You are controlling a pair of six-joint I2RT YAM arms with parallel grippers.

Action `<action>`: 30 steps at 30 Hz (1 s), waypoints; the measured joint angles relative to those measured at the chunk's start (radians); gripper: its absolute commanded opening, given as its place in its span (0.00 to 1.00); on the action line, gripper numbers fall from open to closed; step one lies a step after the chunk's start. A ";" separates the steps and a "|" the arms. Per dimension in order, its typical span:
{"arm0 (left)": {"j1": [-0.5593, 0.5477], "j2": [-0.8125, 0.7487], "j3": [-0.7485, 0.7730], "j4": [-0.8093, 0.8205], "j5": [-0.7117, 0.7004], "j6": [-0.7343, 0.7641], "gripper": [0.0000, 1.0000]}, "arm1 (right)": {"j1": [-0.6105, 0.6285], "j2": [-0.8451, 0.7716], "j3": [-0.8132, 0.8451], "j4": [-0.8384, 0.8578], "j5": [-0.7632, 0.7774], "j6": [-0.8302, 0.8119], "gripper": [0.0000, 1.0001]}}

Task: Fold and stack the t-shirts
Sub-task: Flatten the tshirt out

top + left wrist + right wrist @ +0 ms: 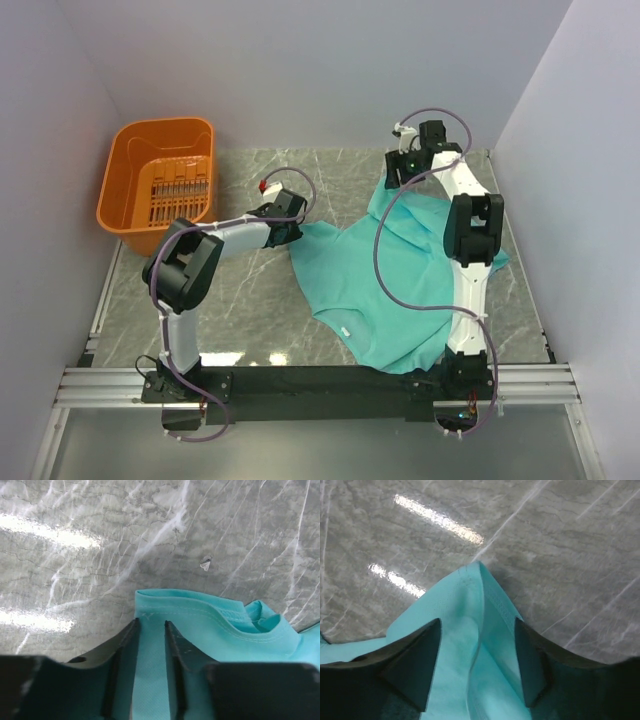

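Note:
One teal t-shirt [400, 280] lies spread and rumpled on the marble table, right of centre, its small white label [345, 331] near the front. My left gripper [288, 232] is low at the shirt's left corner. In the left wrist view the fingers [151, 625] stand a narrow gap apart astride the hemmed edge [200, 611], with flat cloth between them. My right gripper [398, 172] is at the shirt's far corner. In the right wrist view its jaws [477, 625] are wide open over a folded point of cloth [475, 595].
An orange plastic basket [125, 190] stands at the back left, with no shirt showing in it. Bare marble [240, 300] lies left of the shirt. White walls close in the left, back and right sides. The black rail [320, 382] runs along the front edge.

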 measured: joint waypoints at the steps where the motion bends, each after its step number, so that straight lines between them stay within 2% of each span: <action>1: 0.000 0.001 0.000 0.000 0.000 0.001 0.31 | 0.000 0.008 0.010 -0.005 0.005 0.003 0.58; 3: 0.001 0.002 0.001 0.000 0.000 0.003 0.25 | 0.000 0.021 0.039 -0.016 0.008 0.008 0.48; 4: 0.002 0.005 0.004 -0.002 0.000 0.003 0.23 | 0.000 0.029 0.058 -0.024 0.007 0.009 0.37; 5: 0.002 0.007 0.007 -0.003 0.000 0.004 0.21 | 0.000 0.037 0.083 -0.031 0.006 0.006 0.32; 6: 0.003 0.010 0.010 -0.004 0.000 0.004 0.19 | 0.000 0.047 0.106 -0.032 0.003 0.008 0.11; 7: 0.004 0.012 0.013 -0.005 0.001 0.005 0.15 | 0.000 0.055 0.124 -0.033 -0.002 0.011 0.00; 13: 0.023 0.014 0.023 -0.023 0.017 0.019 0.10 | 0.000 0.065 0.142 -0.036 -0.027 0.035 0.00; 17: 0.048 0.014 0.028 -0.037 0.027 0.033 0.10 | -0.008 0.058 0.117 -0.005 -0.013 0.066 0.01; 18: 0.056 0.014 0.030 -0.040 0.031 0.038 0.10 | -0.010 0.056 0.113 0.000 -0.010 0.070 0.24; 19: 0.062 0.014 0.031 -0.042 0.032 0.042 0.10 | -0.013 0.056 0.109 0.001 -0.011 0.080 0.35; 21: 0.072 0.014 0.033 -0.045 0.036 0.053 0.10 | -0.019 0.056 0.109 -0.001 -0.015 0.079 0.50; 24: 0.081 0.014 0.035 -0.049 0.042 0.061 0.10 | -0.021 0.056 0.109 -0.002 -0.023 0.082 0.56; 30: 0.081 0.014 0.038 -0.056 0.048 0.069 0.10 | -0.016 0.059 0.113 -0.006 -0.025 0.091 0.54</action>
